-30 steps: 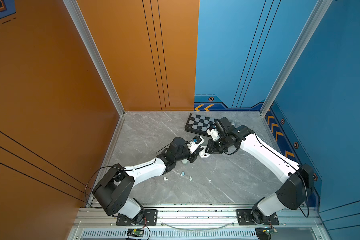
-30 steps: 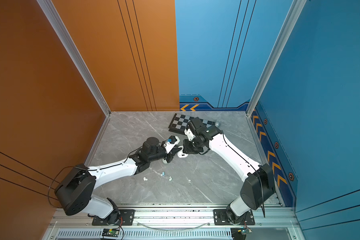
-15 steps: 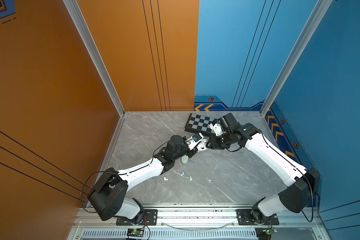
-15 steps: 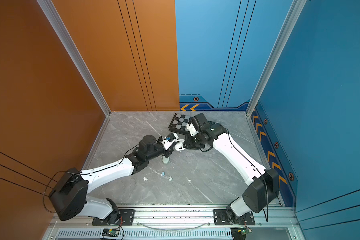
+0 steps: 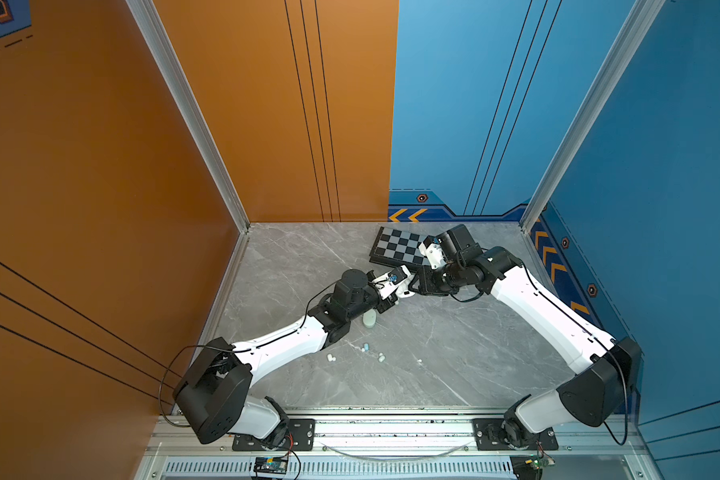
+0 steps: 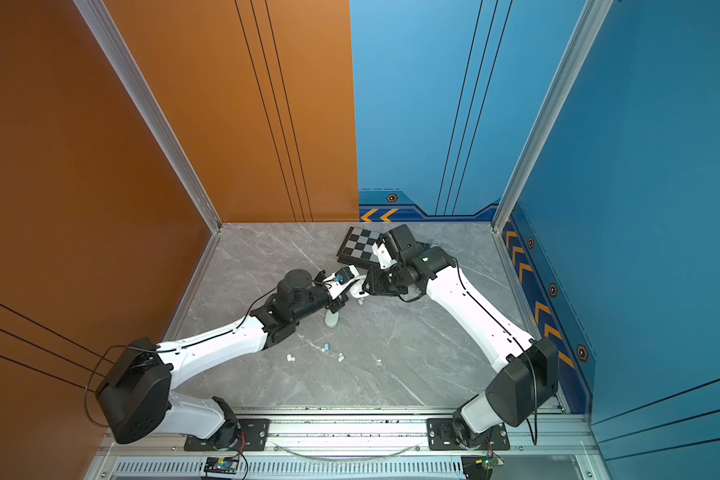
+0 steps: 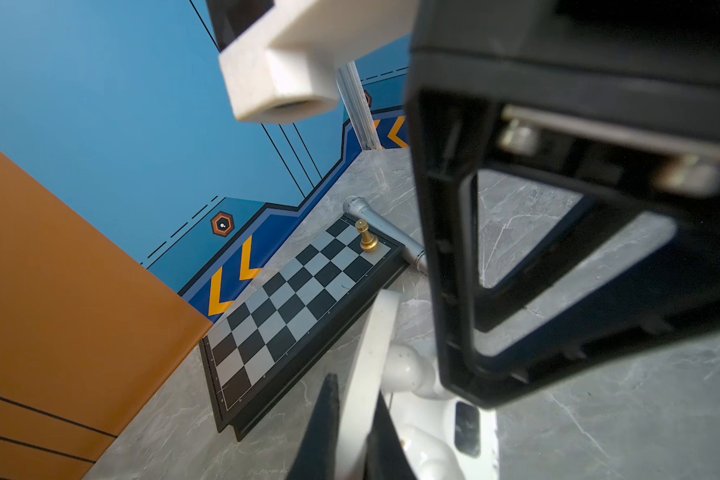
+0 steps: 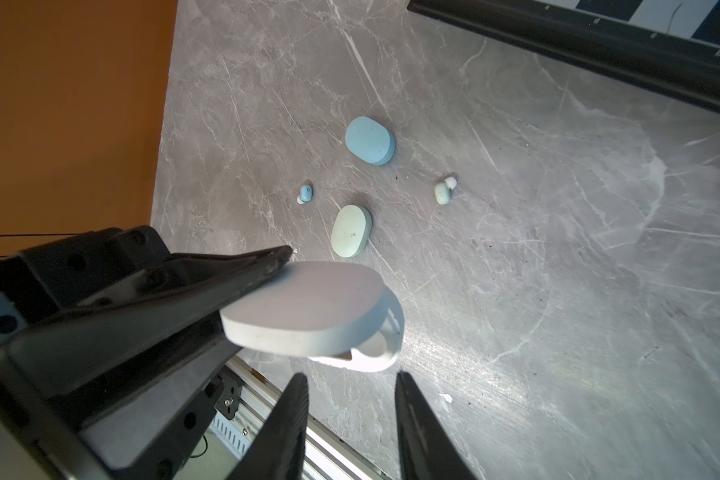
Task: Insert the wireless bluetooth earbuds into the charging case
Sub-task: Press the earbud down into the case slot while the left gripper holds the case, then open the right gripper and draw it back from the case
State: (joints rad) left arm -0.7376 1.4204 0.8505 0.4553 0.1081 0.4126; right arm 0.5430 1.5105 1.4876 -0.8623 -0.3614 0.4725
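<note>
Looking at the right wrist view, you see the left gripper (image 8: 262,291) clamped on the open white case (image 8: 308,316). The right gripper (image 8: 350,376) sits just beside it, jaws apart and empty. Two earbuds (image 8: 305,193) lie loose on the table (image 8: 558,249) near a blue case (image 8: 370,140) and a green case (image 8: 351,230). Only the left wrist view shows you the chess piece (image 7: 366,237) on the chessboard (image 7: 283,316).

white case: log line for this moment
left jaws: shut on white case, lid open | right jaws: open, empty | buds: in white case
</note>
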